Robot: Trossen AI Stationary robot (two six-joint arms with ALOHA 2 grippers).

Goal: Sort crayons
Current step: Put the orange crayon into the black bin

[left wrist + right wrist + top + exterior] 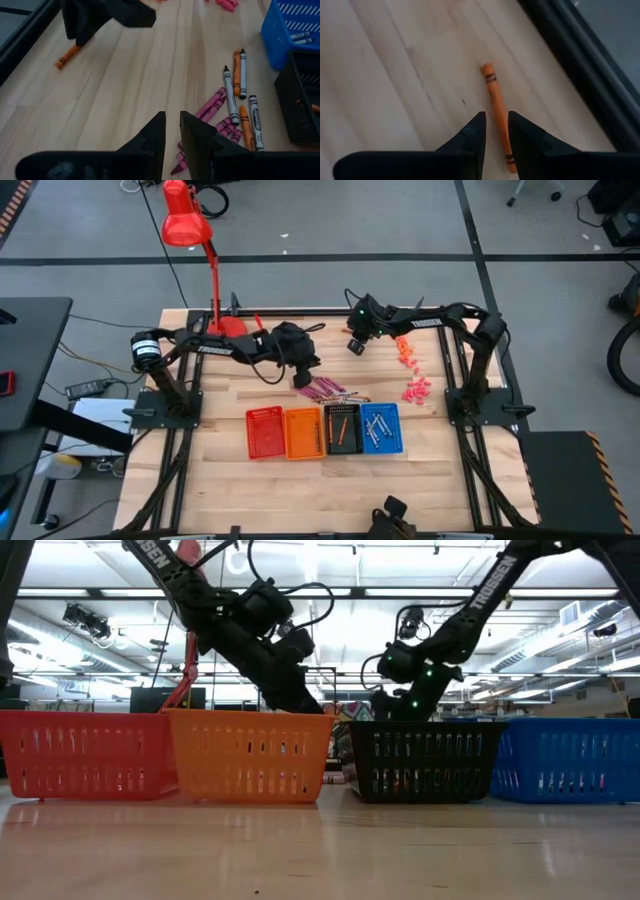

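A heap of magenta, grey and orange crayons (227, 107) lies flat on the table behind the baskets, also visible as the heap (327, 390) in the high view. My left gripper (172, 132) hovers at its left end, fingers a narrow gap apart with nothing between them. One orange crayon (496, 112) lies alone farther back. My right gripper (495, 131) slants down over it, fingers slightly apart, and the crayon's near part shows through the gap. I see no touch. In the low view the baskets hide both grippers' fingertips.
Four small baskets stand in a row near the table's middle: red (265, 432), orange (304, 432), black (342, 428) and blue (381, 428), the last two holding crayons. Small pink pieces (412, 375) lie scattered at the right. A red desk lamp (190, 225) stands at the far left.
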